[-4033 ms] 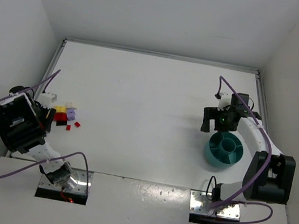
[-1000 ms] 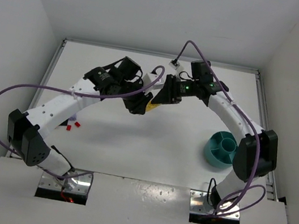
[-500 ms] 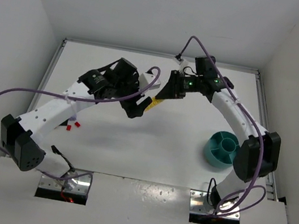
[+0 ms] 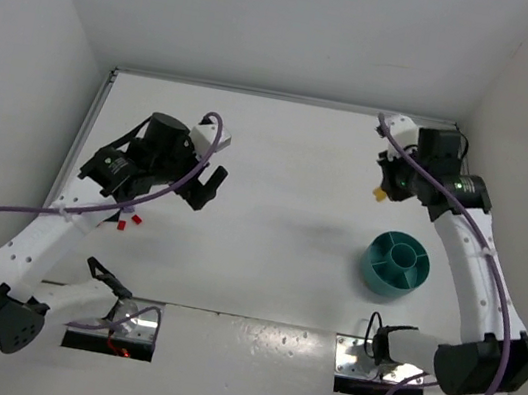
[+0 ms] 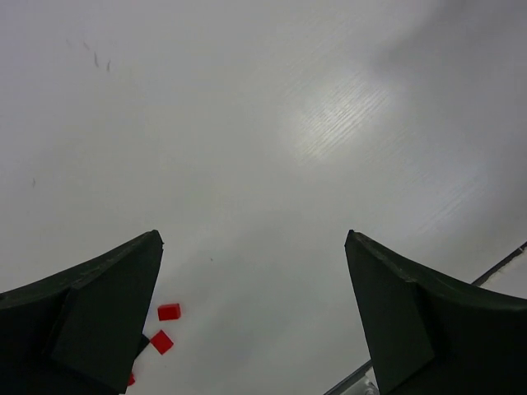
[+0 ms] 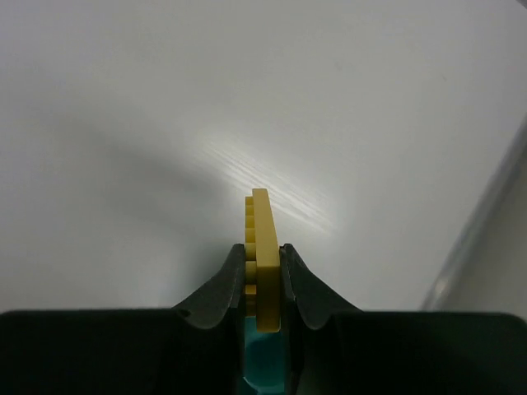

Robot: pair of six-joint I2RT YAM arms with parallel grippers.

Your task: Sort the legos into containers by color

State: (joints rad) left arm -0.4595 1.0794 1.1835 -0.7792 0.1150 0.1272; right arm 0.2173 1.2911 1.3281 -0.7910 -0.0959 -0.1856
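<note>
Early stage: right gripper (image 6: 262, 257) is clamped on a yellow lego (image 6: 262, 218), teal bowl (image 4: 372, 266) near on its base side, not yet dropped; left gripper (image 5: 251, 239) is wide open, empty, with red legos (image 5: 169, 311) unsorted beside one finger.

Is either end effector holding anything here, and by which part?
The right end effector pinches a yellow lego plate across its studded and underside faces; the left end effector is open, empty.

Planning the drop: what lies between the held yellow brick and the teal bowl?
Only bare table, in the top view, between yellow brick and teal bowl.
</note>
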